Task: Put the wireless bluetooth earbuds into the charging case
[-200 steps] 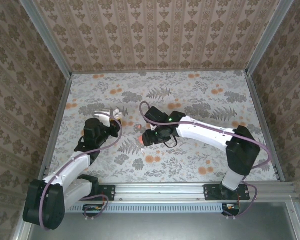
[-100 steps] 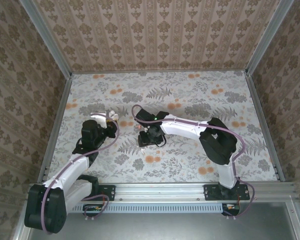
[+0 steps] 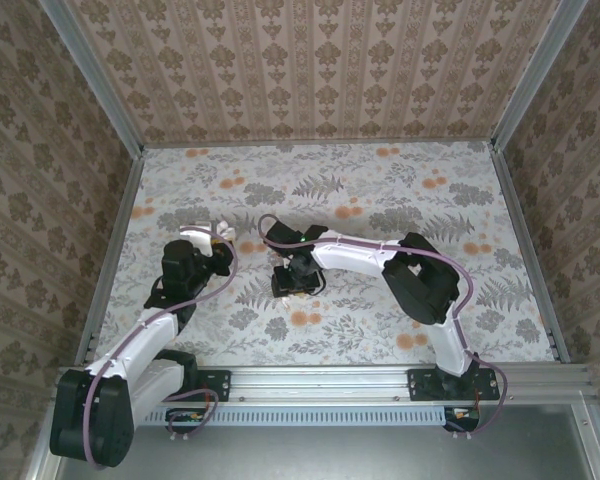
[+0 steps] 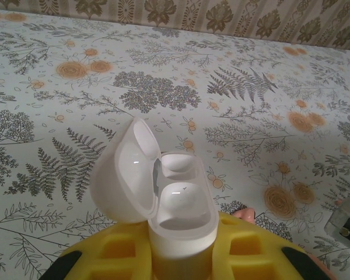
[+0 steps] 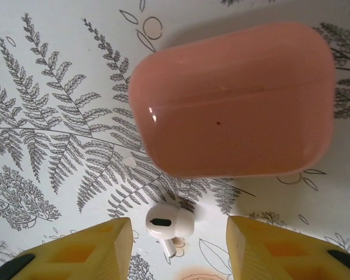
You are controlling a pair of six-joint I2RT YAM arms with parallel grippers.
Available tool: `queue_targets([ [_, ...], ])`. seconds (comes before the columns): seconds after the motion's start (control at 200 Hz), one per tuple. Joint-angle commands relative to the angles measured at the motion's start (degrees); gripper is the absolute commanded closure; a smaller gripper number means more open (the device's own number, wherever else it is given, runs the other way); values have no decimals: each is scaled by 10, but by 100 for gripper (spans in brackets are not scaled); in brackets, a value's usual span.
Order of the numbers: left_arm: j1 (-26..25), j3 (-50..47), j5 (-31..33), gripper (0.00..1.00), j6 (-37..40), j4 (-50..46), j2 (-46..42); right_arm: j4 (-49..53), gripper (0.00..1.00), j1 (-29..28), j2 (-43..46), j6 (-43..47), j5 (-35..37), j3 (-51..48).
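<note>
My left gripper [image 4: 181,259] is shut on a white charging case [image 4: 184,207], which stands upright between the yellow fingers. Its lid [image 4: 123,175] is swung open to the left and both sockets are empty. A white earbud [image 5: 169,223] lies on the floral table. My right gripper [image 5: 178,242] hovers open right above it, one yellow fingertip on each side, neither touching. Just beyond the earbud lies a closed coral-pink rounded-square case [image 5: 233,99]. In the top view the left gripper [image 3: 218,240] is left of centre and the right gripper [image 3: 295,283] points down at mid-table.
The table [image 3: 380,190] has a fern and orange-flower print, with patterned walls and metal rails around it. A pink tip [image 4: 245,214] peeks over the left gripper's right finger. The right arm's elbow [image 3: 420,280] is folded low over the table.
The right gripper has shifted left and a little nearer, and its elbow has folded in toward the middle. The left gripper, still holding the open case, has drifted slightly left.
</note>
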State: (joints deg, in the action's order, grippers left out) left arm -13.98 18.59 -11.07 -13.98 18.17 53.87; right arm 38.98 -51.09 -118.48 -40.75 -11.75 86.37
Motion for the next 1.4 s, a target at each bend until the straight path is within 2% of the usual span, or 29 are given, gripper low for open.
queue_targets([
  [0.0,6,-3,-2,84,-10,0,-10,0,53,-6,-19,-9,-16,17],
  [0.625,11,-4,-5,85,-6,0,-12,21,61,-12,-42,-8,2,27],
  [0.93,12,-7,-8,84,-6,-2,-12,15,68,-14,-31,-9,19,10],
  [1.165,12,-16,-13,84,-4,12,-7,-35,71,-14,4,-23,29,-29],
  [1.395,7,-29,-68,85,11,62,23,-159,74,-20,71,-56,69,-127],
])
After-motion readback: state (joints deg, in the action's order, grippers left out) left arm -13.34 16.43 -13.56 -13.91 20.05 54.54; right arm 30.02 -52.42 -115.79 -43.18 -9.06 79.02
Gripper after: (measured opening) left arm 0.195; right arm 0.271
